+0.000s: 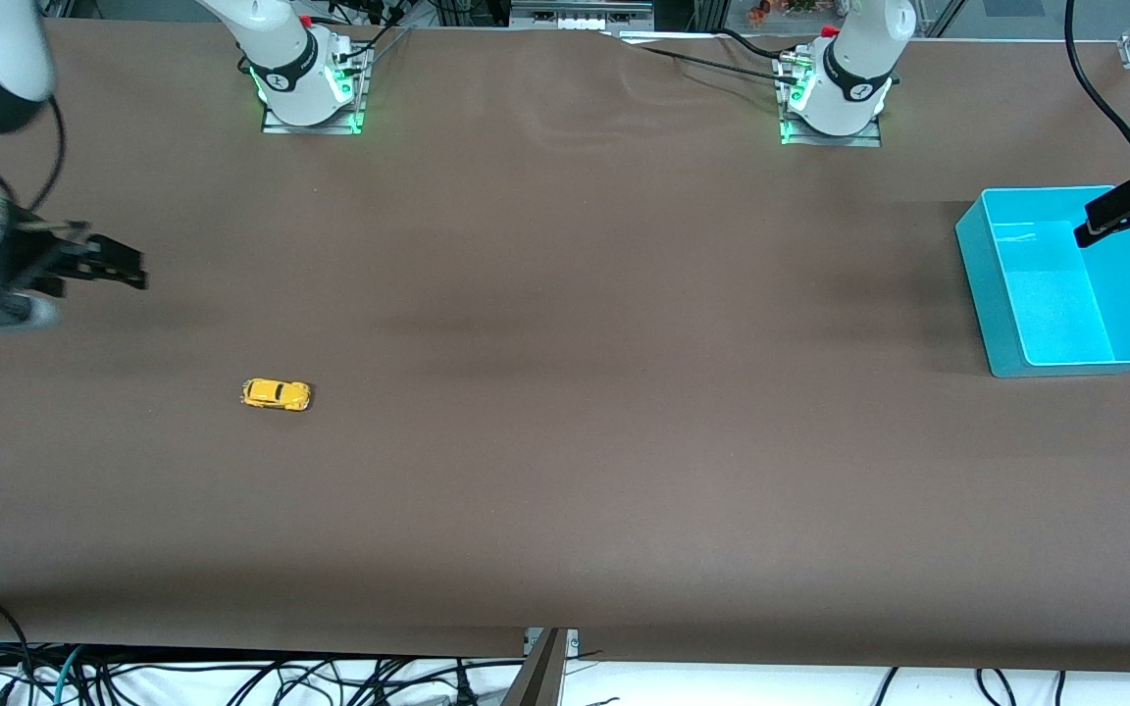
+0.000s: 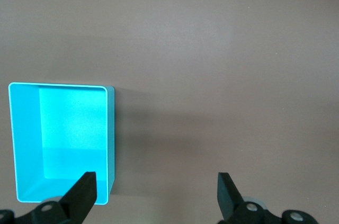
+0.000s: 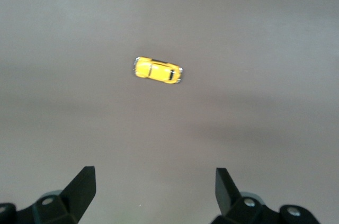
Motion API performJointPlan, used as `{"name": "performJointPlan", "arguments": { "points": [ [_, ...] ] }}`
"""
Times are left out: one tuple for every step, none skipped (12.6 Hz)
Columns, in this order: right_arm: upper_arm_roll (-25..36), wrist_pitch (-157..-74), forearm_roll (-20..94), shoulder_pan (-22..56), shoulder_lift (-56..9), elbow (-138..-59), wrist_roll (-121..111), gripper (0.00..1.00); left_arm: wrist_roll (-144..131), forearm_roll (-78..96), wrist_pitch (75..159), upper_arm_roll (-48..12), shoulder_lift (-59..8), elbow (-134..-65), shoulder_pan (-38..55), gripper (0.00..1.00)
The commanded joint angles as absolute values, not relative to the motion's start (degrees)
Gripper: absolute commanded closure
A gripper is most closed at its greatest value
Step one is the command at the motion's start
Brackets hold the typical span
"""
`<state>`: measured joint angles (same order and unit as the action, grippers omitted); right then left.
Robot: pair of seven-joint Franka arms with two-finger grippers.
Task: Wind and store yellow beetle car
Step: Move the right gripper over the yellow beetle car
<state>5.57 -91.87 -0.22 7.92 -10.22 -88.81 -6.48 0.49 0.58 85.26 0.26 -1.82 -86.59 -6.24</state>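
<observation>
The yellow beetle car (image 1: 276, 394), a tiny bright yellow toy with a rounded body, dark windows and small wheels, rests on its wheels on the brown table (image 1: 565, 441), in the lower left part of the front view, toward the right arm's end of the table. Nothing touches it, and bare table surrounds it on every side. In the right wrist view the same car (image 3: 158, 70) sits a little above the middle of the frame, lying lengthwise across it, well apart from the two dark fingers (image 3: 82, 189) that show along the bottom edge.

The right gripper (image 1: 124, 267) hangs in the air at the left edge of the front view, over bare table, higher in the frame than the car. Its fingers are spread wide and hold nothing.

The turquoise plastic bin (image 1: 982, 270), a rectangular open-topped box, stands at the right edge of the front view, toward the left arm's end of the table, well apart from the car. Its inside looks bare. The left gripper (image 1: 1114, 216) hovers over the bin's upper right part in the front view. In the left wrist view the bin (image 2: 111, 144) fills the lower left of the frame, and the left gripper's fingers (image 2: 85, 192) stand wide apart at the bottom edge, gripping nothing, one of them over the bin's corner.
</observation>
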Motion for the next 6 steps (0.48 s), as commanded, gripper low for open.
{"name": "performJointPlan", "arguments": {
  "points": [
    [5.6,-91.1,-0.4,10.6,-12.6,-87.9,-7.1,0.00,0.3,1.4,84.2,0.0,-2.3,-85.2,-6.7,0.00],
    [5.6,-91.1,-0.6,11.9,-13.6,-87.9,-7.1,0.00,0.3,1.4,84.2,0.0,-2.2,-85.2,-6.7,0.00],
    [5.7,-91.0,-1.1,13.8,-14.4,-88.1,-7.0,0.00,0.3,1.4,84.2,0.0,-2.3,-85.2,-6.7,0.00],
    [5.7,-90.1,-1.4,14.4,-15.1,-88.2,-7.8,0.00,0.3,1.4,84.2,0.1,-2.3,-85.2,-6.7,0.00],
    [5.7,-89.7,-2.5,14.4,-16.2,-88.4,-13.0,0.00,0.3,1.4,84.2,0.1,-2.2,-85.2,-6.7,0.00],
    [5.8,-90.4,-3.4,14.3,-17.6,-88.4,-20.2,0.00,0.3,1.4,84.2,0.1,-2.3,-85.2,-6.7,0.00]
  ]
}}
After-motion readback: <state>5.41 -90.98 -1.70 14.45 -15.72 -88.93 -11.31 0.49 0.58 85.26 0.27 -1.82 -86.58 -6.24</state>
